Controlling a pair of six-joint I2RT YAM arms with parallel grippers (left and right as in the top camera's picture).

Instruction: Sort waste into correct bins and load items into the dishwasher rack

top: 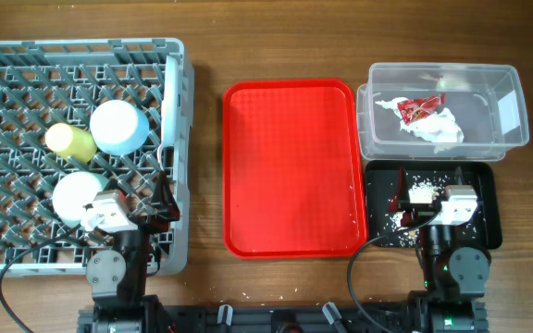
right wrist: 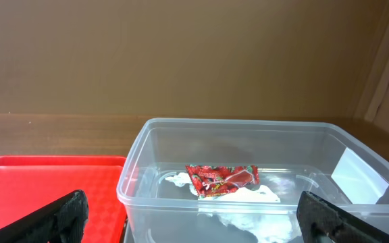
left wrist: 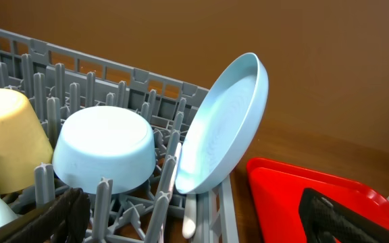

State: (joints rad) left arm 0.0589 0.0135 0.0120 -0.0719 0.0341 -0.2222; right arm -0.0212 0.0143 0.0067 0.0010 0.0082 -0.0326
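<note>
Now, the left gripper [left wrist: 194, 201] hangs low over the near right corner of the grey dishwasher rack [top: 26, 65], its jaws spread wide and holding nothing. Inside the rack a yellow cup [top: 70, 141] lies beside an upturned pale blue bowl [top: 118, 127], and nearer the arm sits a second whitish round dish [top: 77, 196]. The light-blue plate [left wrist: 225, 125] stands on edge among the pegs by the rack's right wall, leaning a little. A white plastic utensil handle [left wrist: 189, 219] shows just beneath it; fork or spoon, I cannot tell.

The right gripper [right wrist: 193, 202] hovers over the black tray [top: 489, 185], jaws likewise wide and empty. Pale food crumbs [top: 421, 191] are scattered on that tray. Just beyond it, the clear plastic tub [top: 516, 92] holds the crumpled white napkin [top: 438, 128] with the red wrapper [top: 419, 109] lying on top. The large red tray [top: 290, 166] lies on the bench [top: 206, 185] between rack and bins.
</note>
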